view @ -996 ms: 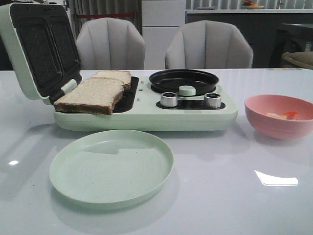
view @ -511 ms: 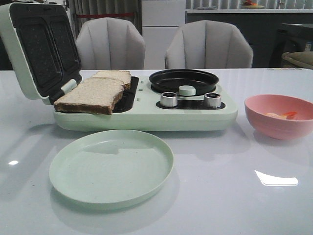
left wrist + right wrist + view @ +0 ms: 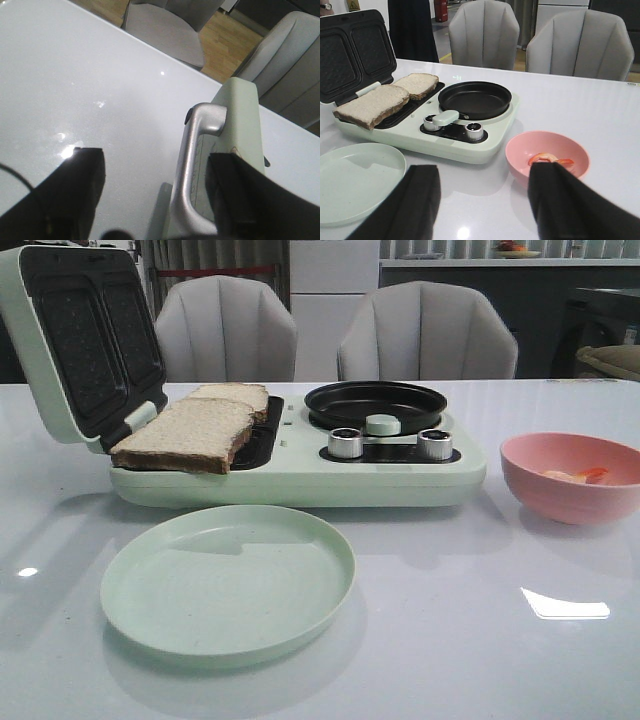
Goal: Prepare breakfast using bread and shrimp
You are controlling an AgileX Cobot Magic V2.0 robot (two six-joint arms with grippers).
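Two slices of bread lie on the open sandwich maker's left plate, the nearer slice (image 3: 185,435) overhanging the front and the farther slice (image 3: 232,396) behind it; both also show in the right wrist view (image 3: 372,104). The shrimp (image 3: 580,476) lie in a pink bowl (image 3: 560,495) at the right, and also show in the right wrist view (image 3: 547,159). My left gripper (image 3: 157,192) is open, with the lid's silver handle (image 3: 192,165) still ahead of its fingertips. My right gripper (image 3: 482,200) is open and empty above the table, well back from the bowl. Neither gripper shows in the front view.
The pale green sandwich maker (image 3: 300,480) has its lid (image 3: 80,350) raised at the left and a black round pan (image 3: 375,405) with two silver knobs at the right. A pale green plate (image 3: 228,580) lies in front of it. Two grey chairs stand behind the table.
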